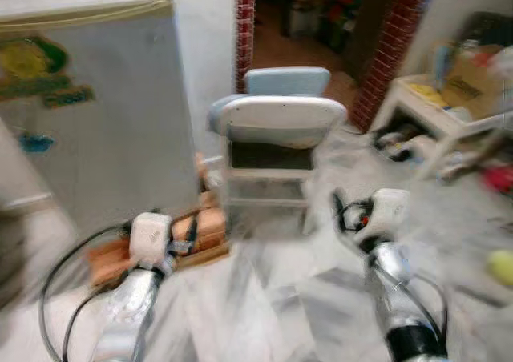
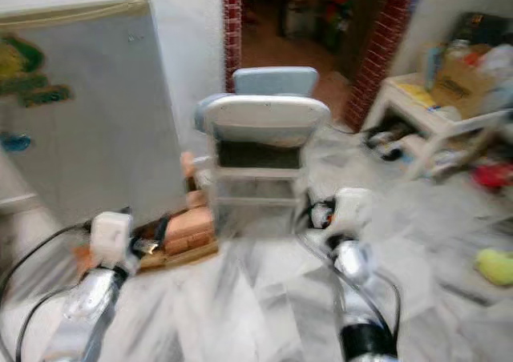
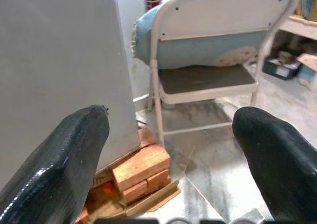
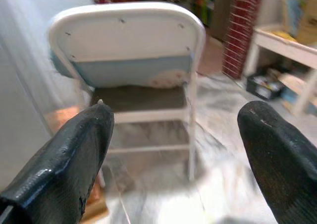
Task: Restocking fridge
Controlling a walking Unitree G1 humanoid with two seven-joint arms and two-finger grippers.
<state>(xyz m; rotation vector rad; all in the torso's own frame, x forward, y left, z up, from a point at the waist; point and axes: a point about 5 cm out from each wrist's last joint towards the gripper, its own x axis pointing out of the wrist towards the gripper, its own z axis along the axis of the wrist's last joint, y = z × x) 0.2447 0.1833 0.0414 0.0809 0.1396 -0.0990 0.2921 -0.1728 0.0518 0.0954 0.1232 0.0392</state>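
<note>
At 10 o'clock: fridge (image 1: 96, 106), door shut, propped on bricks (image 3: 141, 172) | 12 o'clock: folding chair (image 1: 276, 138) just beside it | left gripper (image 3: 173, 149) and right gripper (image 4: 173, 149) both spread, empty | advice: steady the walk, turn toward fridge, skirt chair.

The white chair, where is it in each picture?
Left eye view: the white folding chair is at centre, beside the fridge.
Right eye view: centre.
Left wrist view: upper right.
Right wrist view: upper centre.
Shared landmark: the bricks under the fridge.
</note>
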